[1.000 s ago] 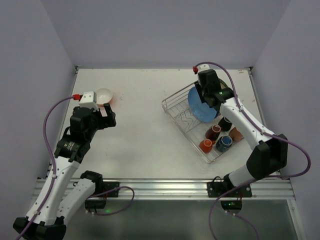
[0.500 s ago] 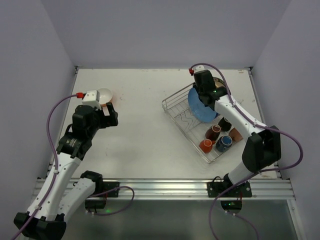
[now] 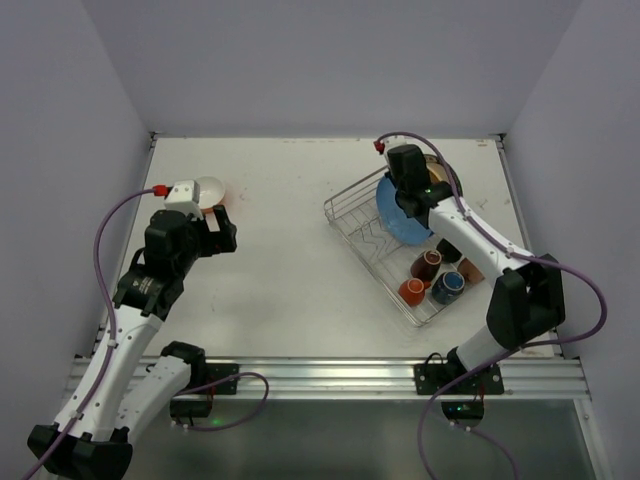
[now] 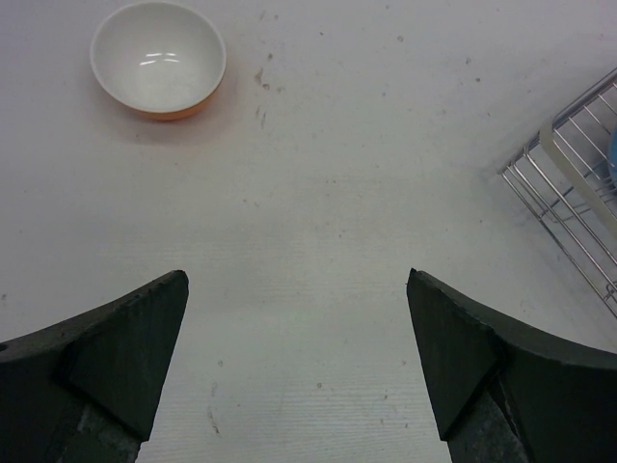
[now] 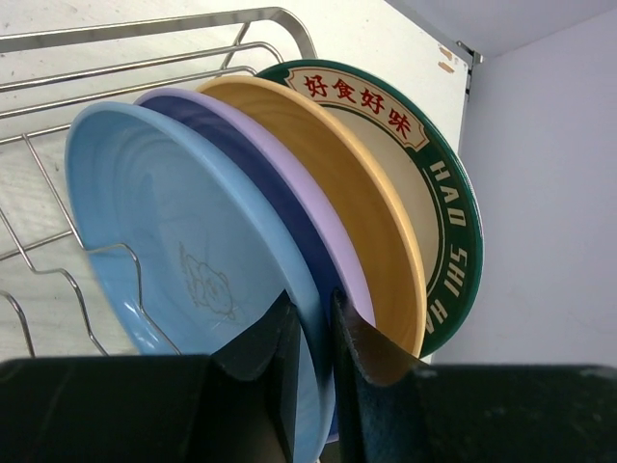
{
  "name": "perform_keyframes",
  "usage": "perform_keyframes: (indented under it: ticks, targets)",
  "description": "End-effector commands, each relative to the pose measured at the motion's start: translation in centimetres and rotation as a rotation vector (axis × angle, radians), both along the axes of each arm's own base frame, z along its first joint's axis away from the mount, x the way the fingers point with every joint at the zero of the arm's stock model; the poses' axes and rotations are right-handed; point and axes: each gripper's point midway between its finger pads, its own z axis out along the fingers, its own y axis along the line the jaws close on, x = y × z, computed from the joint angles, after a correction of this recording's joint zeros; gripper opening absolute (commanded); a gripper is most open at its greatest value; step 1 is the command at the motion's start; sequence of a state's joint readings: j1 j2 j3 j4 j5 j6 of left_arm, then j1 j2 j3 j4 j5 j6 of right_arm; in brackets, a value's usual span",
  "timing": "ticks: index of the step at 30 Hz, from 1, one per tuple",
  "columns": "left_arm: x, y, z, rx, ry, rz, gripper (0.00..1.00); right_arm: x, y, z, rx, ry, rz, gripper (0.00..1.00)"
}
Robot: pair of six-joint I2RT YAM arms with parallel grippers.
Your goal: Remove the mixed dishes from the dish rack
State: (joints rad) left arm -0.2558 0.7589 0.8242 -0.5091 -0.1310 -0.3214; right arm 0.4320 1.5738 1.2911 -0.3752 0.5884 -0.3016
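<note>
Plates stand on edge in one tight row at the far end of the dish rack (image 3: 345, 205), which lies at an angle on the right half of the table (image 3: 290, 260). The blue plate (image 5: 174, 251) is foremost, followed by the lavender plate (image 5: 323, 217), the tan plate (image 5: 357, 193) and a dark-rimmed plate (image 5: 453, 212) with red and white lettering. Small mugs (image 3: 447, 286) occupy the near end of the rack. The right arm is extended far, and the right gripper (image 5: 316, 333) pinches the blue plate's rim from both sides. The left gripper (image 4: 297, 289) hovers over bare table, spread wide and holding nothing. The orange bowl (image 4: 158, 60), white inside, sits upright on the table at far left.
</note>
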Motion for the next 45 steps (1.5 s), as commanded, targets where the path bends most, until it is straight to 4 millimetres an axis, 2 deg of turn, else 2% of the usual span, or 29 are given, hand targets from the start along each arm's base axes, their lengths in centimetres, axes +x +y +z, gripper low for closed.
perform_keyframes:
  ticks: [1,4,14,30,35,36,38,39,41,44,45]
  targets:
    - [0.6,0.1,1.3,0.005,-0.057,0.004,1.00,0.4,0.4,2.2,0.025,-0.092,0.002,0.01]
    - [0.6,0.2,1.3,0.005,-0.058,0.009,1.00,0.5,0.9,2.6,0.012,-0.108,0.017,0.00]
    - [0.6,0.4,1.3,0.004,-0.059,0.017,1.00,0.3,0.7,6.2,-0.016,-0.209,0.032,0.00]
    - [0.4,1.0,1.5,0.012,-0.068,0.055,1.00,-2.0,0.7,11.5,-0.008,-0.321,0.030,0.00]
    - [0.3,1.1,1.5,0.011,-0.068,0.060,1.00,-3.3,1.0,13.0,0.078,-0.346,0.053,0.00]
    - [0.3,1.2,1.5,0.011,-0.068,0.062,1.00,-3.7,0.9,13.8,0.106,-0.363,0.057,0.00]
    - [0.3,1.2,1.5,0.011,-0.068,0.063,1.00,-4.4,1.3,13.9,0.160,-0.351,0.066,0.00]
    - [0.3,1.2,1.6,0.011,-0.070,0.064,1.00,-4.8,1.3,14.6,0.191,-0.364,0.063,0.00]
    - [0.4,1.0,1.9,0.006,-0.070,0.054,1.00,-5.6,1.5,14.3,0.273,-0.344,0.044,0.00]
    - [0.7,-0.6,2.9,-0.049,-0.058,-0.005,1.00,-7.0,3.6,14.2,0.477,-0.300,0.071,0.00]
    - [0.7,-2.1,4.2,-0.114,-0.060,-0.058,1.00,-7.6,5.4,13.7,0.573,-0.258,0.129,0.00]
